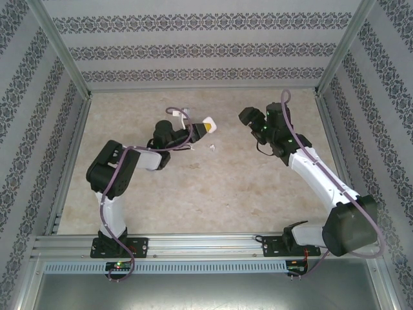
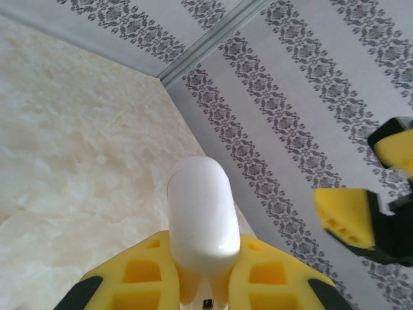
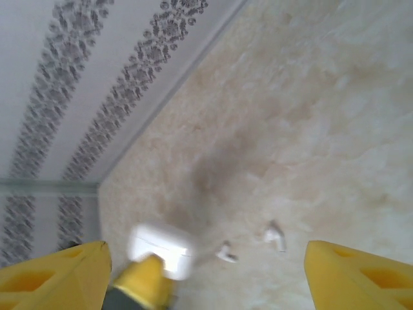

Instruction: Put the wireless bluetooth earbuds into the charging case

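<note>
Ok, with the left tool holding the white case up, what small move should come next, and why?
Probably ease the open right tool onto the white case to lift its lid. The left tool is shut on that case, which looks closed, while two white earbuds lie loose on the table, so nothing can go in yet.

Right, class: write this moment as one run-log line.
left pincer: shut on case | right pincer: open, empty | earbuds: two white, loose on table, outside case
</note>
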